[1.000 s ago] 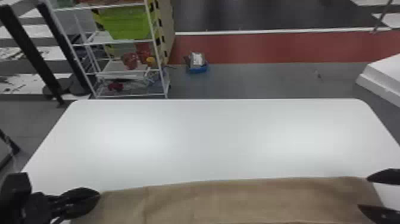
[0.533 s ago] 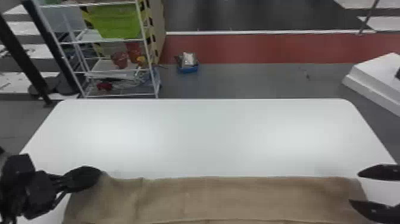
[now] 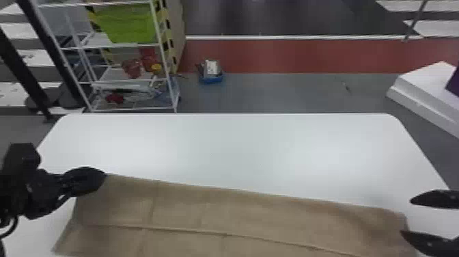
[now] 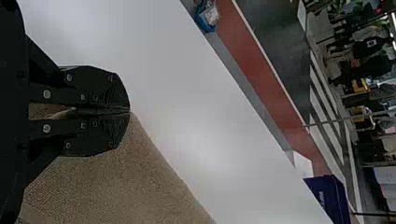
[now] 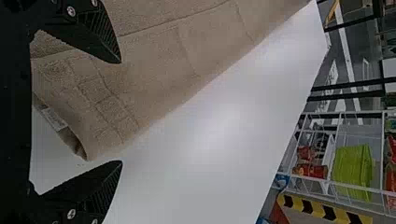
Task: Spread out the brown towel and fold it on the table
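It's just a white table (image 3: 239, 150) with rounded far corners and some soft glare on top. There's a brown towel (image 3: 239, 213) stretched sideways over the near part, far edge kinda slanted, little label (image 5: 55, 118) at its right end.

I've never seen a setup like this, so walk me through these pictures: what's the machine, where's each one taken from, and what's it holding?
This is a two-armed robot. The head view looks forward and down over the work; the other two views come from cameras on its wrists and are turned sideways. On the white table lies a brown towel, with a crease running along it. The left pincer is closed on the towel's far left corner. The right pincer is open by the towel's other end, holding nothing.
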Tool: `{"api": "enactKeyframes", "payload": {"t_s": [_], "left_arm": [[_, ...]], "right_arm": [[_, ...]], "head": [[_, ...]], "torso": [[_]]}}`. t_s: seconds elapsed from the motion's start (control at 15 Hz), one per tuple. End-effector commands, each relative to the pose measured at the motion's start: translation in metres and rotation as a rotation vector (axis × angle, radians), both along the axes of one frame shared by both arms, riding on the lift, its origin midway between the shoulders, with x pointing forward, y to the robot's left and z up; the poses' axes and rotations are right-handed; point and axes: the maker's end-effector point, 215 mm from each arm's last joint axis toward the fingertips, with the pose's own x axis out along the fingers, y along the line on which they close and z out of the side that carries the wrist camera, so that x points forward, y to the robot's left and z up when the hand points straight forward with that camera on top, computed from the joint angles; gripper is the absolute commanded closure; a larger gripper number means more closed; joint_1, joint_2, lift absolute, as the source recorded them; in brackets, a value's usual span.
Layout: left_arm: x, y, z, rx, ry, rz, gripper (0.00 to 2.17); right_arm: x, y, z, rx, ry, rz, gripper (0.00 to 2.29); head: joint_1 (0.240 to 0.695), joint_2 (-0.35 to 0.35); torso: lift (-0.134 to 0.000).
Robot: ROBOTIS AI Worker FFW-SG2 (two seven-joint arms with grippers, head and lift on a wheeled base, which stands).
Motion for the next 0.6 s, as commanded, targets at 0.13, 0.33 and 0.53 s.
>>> {"api": "enactKeyframes", "payload": {"t_s": [0.13, 0.33, 0.53], "left_arm": [[-0.055, 0.054, 0.001, -0.030, 0.023, 0.189, 0.00], [-0.084, 0.085, 0.014, -0.104, 0.010, 0.310, 0.04], [-0.088, 0.102, 0.014, -0.148, -0.042, 0.410, 0.07]], "right_arm": [[0.001, 0.001, 0.001, -0.003, -0.017, 0.020, 0.11], [0.009, 0.003, 0.009, -0.002, -0.047, 0.030, 0.10], [0.008, 0.008, -0.002, 0.007, -0.030, 0.042, 0.10]], "head": [[0.695, 0.078], [0.695, 0.161], [0.695, 0.200]], "torso": [[-0.124], [-0.124], [-0.124]]}}
